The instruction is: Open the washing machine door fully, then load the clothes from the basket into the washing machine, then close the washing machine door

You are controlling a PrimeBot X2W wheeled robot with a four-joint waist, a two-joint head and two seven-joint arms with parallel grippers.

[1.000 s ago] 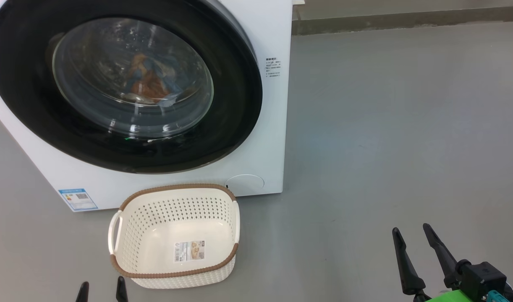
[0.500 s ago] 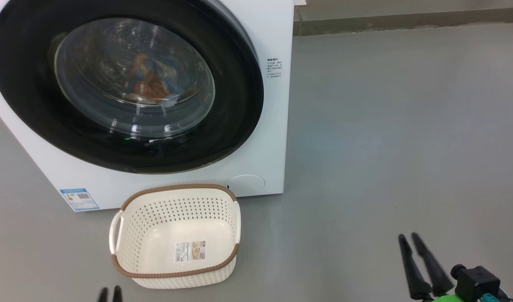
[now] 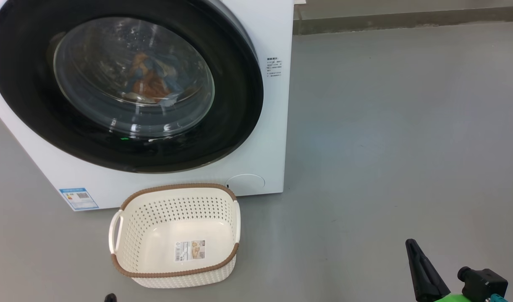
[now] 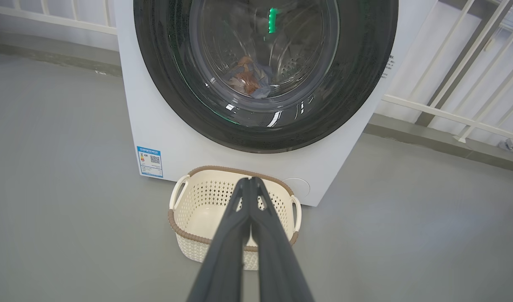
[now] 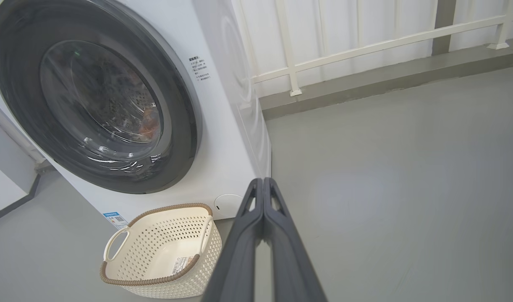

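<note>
The white washing machine [image 3: 277,126] stands with its black-rimmed round door [image 3: 235,105] shut flat against its front. Behind the glass lie the clothes [image 3: 149,77], blue and orange, inside the drum. On the floor in front sits the cream basket [image 3: 174,235] with nothing in it but a label. My left gripper [image 4: 250,181] is shut, fingers pressed together, held above the floor short of the basket; just its tip [image 3: 110,298] peeks in at the head view's bottom edge. My right gripper [image 3: 411,244] is shut too, low at the right, well clear of the basket and machine.
Grey floor spreads to the right of the machine. A white railing [image 5: 365,46] on a low kerb runs behind. A blue label sticker [image 3: 78,198] marks the machine's lower left corner, and a round flap [image 3: 244,183] sits at its lower right.
Both grippers closed from wide open to shut. Both also sank toward the head view's bottom edge. The door, clothes and basket stayed put.
</note>
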